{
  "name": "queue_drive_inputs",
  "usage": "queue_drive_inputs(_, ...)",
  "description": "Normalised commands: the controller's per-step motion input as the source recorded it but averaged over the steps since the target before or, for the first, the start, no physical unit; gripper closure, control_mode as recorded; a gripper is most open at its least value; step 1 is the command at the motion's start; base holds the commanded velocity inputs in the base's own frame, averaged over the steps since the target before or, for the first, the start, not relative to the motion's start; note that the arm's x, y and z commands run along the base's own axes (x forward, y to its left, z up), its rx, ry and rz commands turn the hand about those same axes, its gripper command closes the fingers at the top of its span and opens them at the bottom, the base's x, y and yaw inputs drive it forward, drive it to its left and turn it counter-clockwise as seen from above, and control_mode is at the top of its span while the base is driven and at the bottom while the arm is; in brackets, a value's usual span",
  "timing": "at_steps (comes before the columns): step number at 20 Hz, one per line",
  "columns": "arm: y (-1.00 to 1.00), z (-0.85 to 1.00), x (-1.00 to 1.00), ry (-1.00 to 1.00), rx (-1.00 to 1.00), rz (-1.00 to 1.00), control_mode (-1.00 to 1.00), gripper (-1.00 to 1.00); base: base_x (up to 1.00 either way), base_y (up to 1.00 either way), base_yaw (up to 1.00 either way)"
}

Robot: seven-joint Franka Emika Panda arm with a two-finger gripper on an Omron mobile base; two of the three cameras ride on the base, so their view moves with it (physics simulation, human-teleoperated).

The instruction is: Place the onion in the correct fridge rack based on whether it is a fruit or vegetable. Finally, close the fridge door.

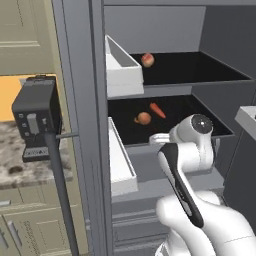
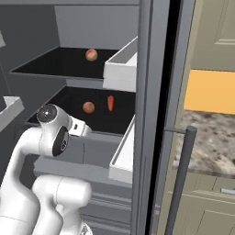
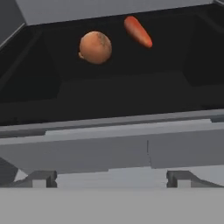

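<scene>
The fridge is standing open, with two dark racks showing inside it. On the lower rack the onion is lying, a small round orange-brown ball, and just beside it, a little further back, a carrot is resting at a slant. The two are near each other but not touching, as the hand view is showing plainly: the onion to the left and the carrot up and to its right, both on the black floor of the rack behind a grey front lip. On the upper rack a pale reddish fruit, probably an apple, is sitting by itself.

The end effector is hanging in front of the lower rack, outside its lip and well apart from the onion. Its two dark finger tips are standing wide apart at the bottom of the hand view, and nothing is lying between them, so it is holding nothing.

The fridge door is swung out on the left of the left base view, with white bins hanging on its inner side and a long dark handle on its outer face. Beyond the door a dark coffee machine is standing on a speckled counter.
</scene>
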Motion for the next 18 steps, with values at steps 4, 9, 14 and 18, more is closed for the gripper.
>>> queue_drive_inputs(4,0.0,0.0,0.0,0.0,0.0,0.0,1.0,-1.0,-0.98,0.0,-0.04)
queue_drive_inputs(9,0.0,0.0,0.0,0.0,0.0,0.0,1.0,-1.0,-0.53,0.01,0.0)
queue_drive_inputs(14,0.0,0.0,0.0,0.0,0.0,0.0,1.0,-1.0,-0.38,0.0,0.0)
queue_drive_inputs(18,0.0,0.0,0.0,0.0,0.0,0.0,1.0,-1.0,-0.39,0.0,0.0)
